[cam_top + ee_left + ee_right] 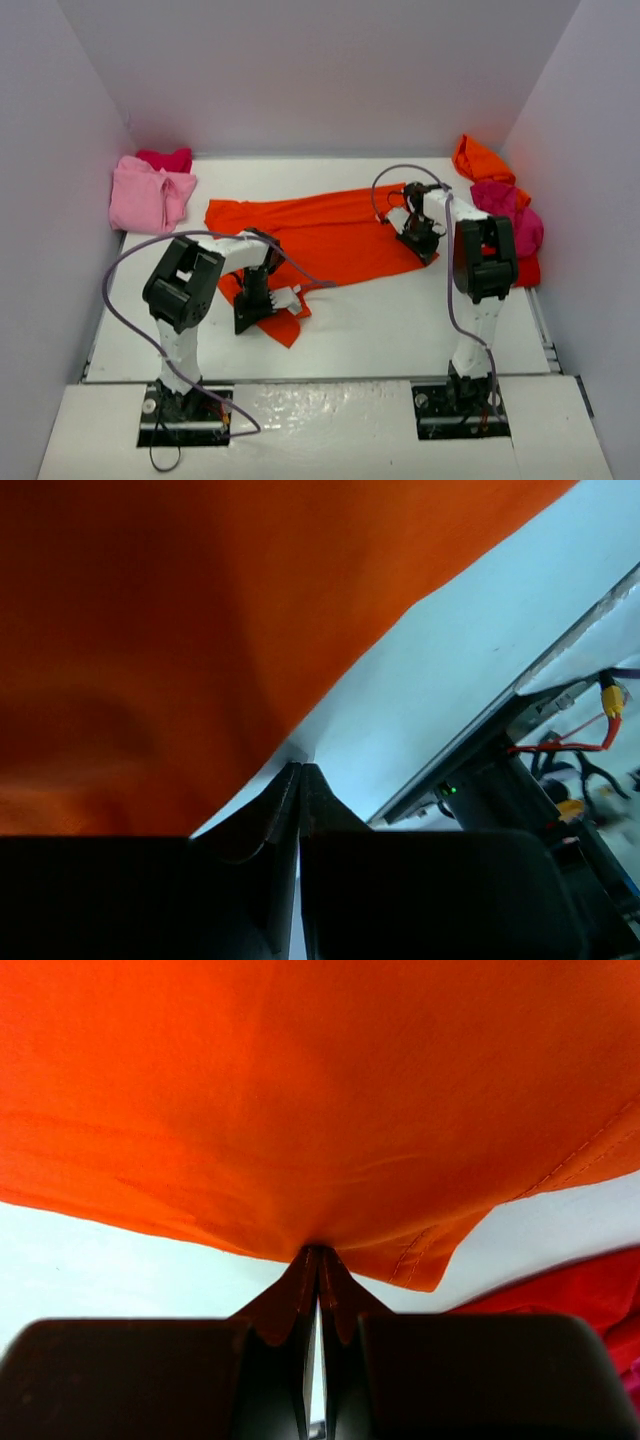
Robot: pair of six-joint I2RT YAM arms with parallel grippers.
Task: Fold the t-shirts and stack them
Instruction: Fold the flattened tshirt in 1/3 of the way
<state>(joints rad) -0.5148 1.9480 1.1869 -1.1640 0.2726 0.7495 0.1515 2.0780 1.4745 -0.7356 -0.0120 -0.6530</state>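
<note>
Right pincer (318, 1250) clamped on the one orange-red t-shirt (330, 235), cloth bunching at its tips. Left pincer (300, 767) closed at the shirt's edge; grip unclear. Beyond the left, two piled tees (150, 197); beside the right, three heaped tees (505, 205).

Seen from above and behind the arms, the top external camera takes in the whole white desk (400, 320) from a distance. Each wrist camera looks out along its own fingers, past the left pincer (299, 768) and the right pincer (320, 1252), at very close range. All three views share the orange-red t-shirt (320, 235).
</note>
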